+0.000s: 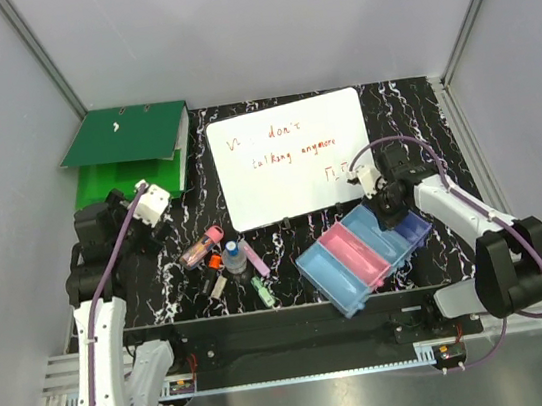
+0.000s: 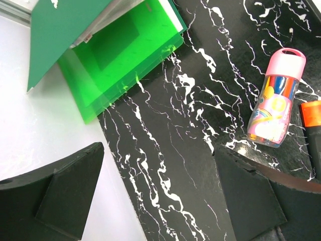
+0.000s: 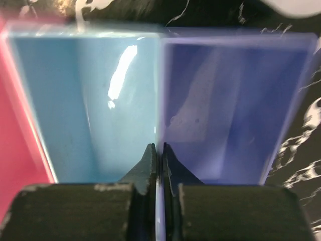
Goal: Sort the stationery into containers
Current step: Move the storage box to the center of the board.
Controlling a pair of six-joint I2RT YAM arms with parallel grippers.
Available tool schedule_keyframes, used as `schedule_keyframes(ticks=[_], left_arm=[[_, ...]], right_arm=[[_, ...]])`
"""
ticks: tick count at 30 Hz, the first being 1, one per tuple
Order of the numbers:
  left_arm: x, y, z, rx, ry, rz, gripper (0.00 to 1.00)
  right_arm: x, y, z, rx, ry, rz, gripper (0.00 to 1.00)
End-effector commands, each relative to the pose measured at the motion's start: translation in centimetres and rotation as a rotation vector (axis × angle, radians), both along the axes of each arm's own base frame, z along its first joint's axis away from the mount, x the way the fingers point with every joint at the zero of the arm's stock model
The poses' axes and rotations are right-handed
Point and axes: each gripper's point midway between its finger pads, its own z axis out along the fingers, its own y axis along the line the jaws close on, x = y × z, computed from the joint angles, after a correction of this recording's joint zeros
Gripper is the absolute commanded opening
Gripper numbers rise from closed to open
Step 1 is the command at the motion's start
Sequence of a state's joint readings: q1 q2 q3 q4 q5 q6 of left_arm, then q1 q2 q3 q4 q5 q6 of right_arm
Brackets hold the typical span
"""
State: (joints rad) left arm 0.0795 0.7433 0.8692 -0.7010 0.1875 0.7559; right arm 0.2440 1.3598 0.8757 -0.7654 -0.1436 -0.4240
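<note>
Right gripper (image 3: 157, 153) is pinched shut on the bins (image 1: 334, 277), jaws straddling the wall between the blue bin (image 3: 95, 105) and the purple bin (image 3: 225, 100). My read: that thin divider is the one part of the row narrow jaws can hold, so it probably grips there to drag or steady the row nearer the stationery. The row sits skewed around 4 o'clock on the table (image 1: 408, 103), running 8 to 2.

Left gripper (image 2: 158, 165) hangs with jaws fully apart, holding nothing, at 10 o'clock of the pile beside the binder (image 2: 100, 50). It looks parked out of the way.

Stationery lies loose at 9 o'clock of the bins: tube (image 2: 278, 103), orange piece (image 2: 312, 113), bottle (image 1: 236, 260), and others around them.

Contents: the blue and purple bins show bare floors in the wrist view. The pink and outer blue ones look empty from above, though that view is coarse. Nothing sorted yet.
</note>
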Motion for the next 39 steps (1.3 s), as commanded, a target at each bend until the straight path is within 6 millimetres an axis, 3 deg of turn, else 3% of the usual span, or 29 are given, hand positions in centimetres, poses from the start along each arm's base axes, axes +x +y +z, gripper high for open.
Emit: schedule_keyframes(ticks=[1,7,13,24,32,39], left_arm=[[0.6,-0.8,2.3,0.0,-0.065,-0.047,0.99],[0.5,-0.9,1.5,0.008,-0.046,-0.061,0.99],[0.1,-1.2,1.2,0.001,-0.046,-0.073,0.99],[-0.3,-1.1,0.6,0.019,-0.039,-0.079,0.99],[-0.4,-1.1,0.1,0.023,-0.027,-0.084,0.99],[-0.3,-1.3,-0.2,0.004,-0.011,-0.083,0.99]], right_arm=[[0.9,-1.4,-0.7,-0.095,-0.048,0.06,0.0],[0.3,-3.8,-1.0,-0.205,-0.077,0.095,0.0],[1.3,-7.1,-1.5,-0.252,-0.063,-0.057,0.0],[5.7,-14.0,-2.3,-0.34,-0.069,-0.345,0.0],[4.1,-16.9,-3.8,-0.359,-0.027,-0.429,0.0],[4.5,-18.0,-4.3,-0.378,-0.022,-0.428,0.0]])
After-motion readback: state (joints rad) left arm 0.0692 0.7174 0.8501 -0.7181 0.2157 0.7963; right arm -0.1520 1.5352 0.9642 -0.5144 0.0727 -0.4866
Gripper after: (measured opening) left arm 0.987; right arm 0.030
